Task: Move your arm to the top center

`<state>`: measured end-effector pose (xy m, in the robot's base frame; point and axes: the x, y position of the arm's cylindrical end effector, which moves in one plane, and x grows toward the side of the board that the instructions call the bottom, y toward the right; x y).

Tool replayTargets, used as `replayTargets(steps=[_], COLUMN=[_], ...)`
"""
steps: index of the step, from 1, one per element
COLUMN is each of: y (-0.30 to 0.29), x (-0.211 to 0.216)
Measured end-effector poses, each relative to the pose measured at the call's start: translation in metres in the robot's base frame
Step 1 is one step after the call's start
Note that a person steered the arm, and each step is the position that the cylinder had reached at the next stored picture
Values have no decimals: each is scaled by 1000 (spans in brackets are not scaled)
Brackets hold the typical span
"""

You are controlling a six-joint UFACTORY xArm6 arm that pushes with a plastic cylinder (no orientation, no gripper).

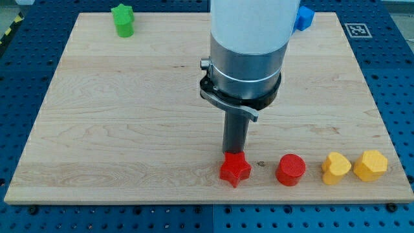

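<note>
My arm comes down from the view's top centre and ends in a dark rod. My tip (234,154) stands on the board right behind the red star block (235,170), touching it or nearly so, at the bottom centre. A red cylinder block (290,169) lies to the right of the star. Two yellow blocks sit further right: a heart-like one (336,167) and a hexagonal one (370,164). A green star-like block (123,20) is at the top left. A blue block (304,17) shows at the top, partly hidden behind my arm.
The wooden board (129,116) lies on a blue perforated table (19,77). A black-and-white marker tag (356,29) sits off the board's top right corner. The board's bottom edge runs just below the row of red and yellow blocks.
</note>
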<state>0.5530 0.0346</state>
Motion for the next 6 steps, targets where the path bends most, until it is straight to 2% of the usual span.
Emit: replayTargets(steps=[2, 3, 5, 6], y=[0, 0, -2, -6], x=[0, -24, -192, -252])
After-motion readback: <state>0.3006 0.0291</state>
